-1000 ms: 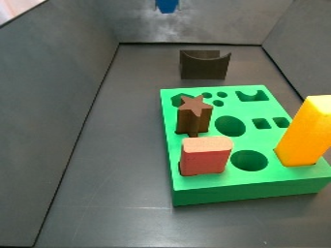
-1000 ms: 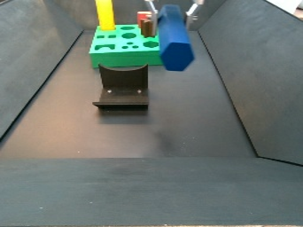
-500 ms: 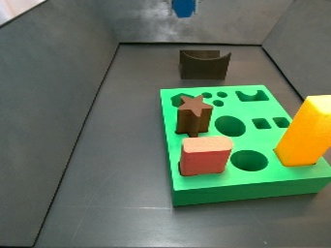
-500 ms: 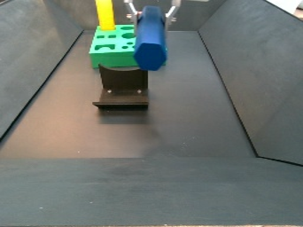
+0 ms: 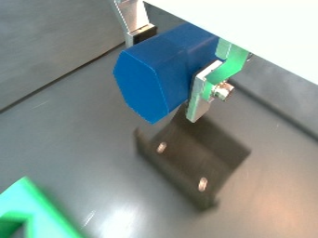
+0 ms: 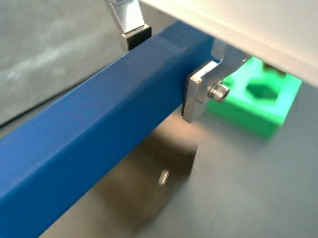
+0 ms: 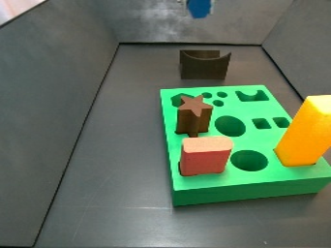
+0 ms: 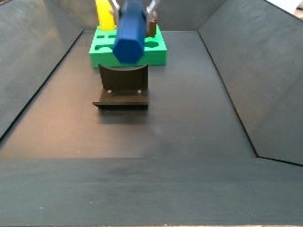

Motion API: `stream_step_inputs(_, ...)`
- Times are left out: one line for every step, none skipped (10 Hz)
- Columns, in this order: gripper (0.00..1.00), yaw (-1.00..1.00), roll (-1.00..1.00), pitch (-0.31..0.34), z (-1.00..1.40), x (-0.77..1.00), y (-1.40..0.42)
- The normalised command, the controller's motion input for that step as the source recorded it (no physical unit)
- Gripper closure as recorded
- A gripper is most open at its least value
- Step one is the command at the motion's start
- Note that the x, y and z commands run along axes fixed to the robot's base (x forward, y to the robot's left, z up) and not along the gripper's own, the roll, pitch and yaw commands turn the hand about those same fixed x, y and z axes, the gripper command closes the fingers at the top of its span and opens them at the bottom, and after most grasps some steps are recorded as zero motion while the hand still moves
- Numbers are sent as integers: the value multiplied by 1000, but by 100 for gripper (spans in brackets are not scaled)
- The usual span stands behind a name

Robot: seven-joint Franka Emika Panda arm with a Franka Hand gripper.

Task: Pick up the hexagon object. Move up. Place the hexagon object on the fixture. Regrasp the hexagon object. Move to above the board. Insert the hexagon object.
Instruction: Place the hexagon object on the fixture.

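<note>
One blue hexagon [image 8: 128, 37] is clamped in the gripper [image 5: 172, 65], held in the air above the one fixture [image 8: 122, 86]; one green board [image 7: 239, 145] carries three pegs. Since half a second ago, the hexagon has shifted sideways from beside the fixture to over it.

The slim blue hexagonal bar [image 8: 129, 35] hangs in the air, clamped between the gripper's [image 5: 170, 58] silver fingers [image 5: 209, 82], directly above the small dark brown fixture [image 8: 122, 86] with a curved notch. Behind the fixture lies the bright green square board [image 7: 246, 145] with round, square and star-shaped holes.
</note>
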Motion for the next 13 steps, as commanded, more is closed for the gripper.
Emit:
stream_step_inputs(100, 16, -1000, 96, 222, 437, -345)
stream_step_inputs(100, 4, -1000, 104, 48, 288, -100)
stream_step_inputs(100, -1, -1000, 110, 10, 233, -33)
stream_step_inputs(100, -12, -1000, 122, 0, 135, 11)
stream_step_inputs(100, -23, -1000, 127, 10, 64, 24)
stream_step_inputs(100, -33, -1000, 128, -3, 55, 27)
stream_step_inputs(100, -46, -1000, 132, -13, 70, 31)
stream_step_inputs(100, -58, -1000, 142, -11, 77, 36)
stream_step_inputs(100, -73, -1000, 151, -9, 79, 38)
stream_step_inputs(100, -99, -1000, 157, -19, 80, 40)
stream_step_inputs(100, -124, -1000, 160, -19, 78, 40)
stream_step_inputs(100, -153, -1000, 164, -14, 76, 42)
stream_step_inputs(100, -200, -971, 157, -16, 79, 43)
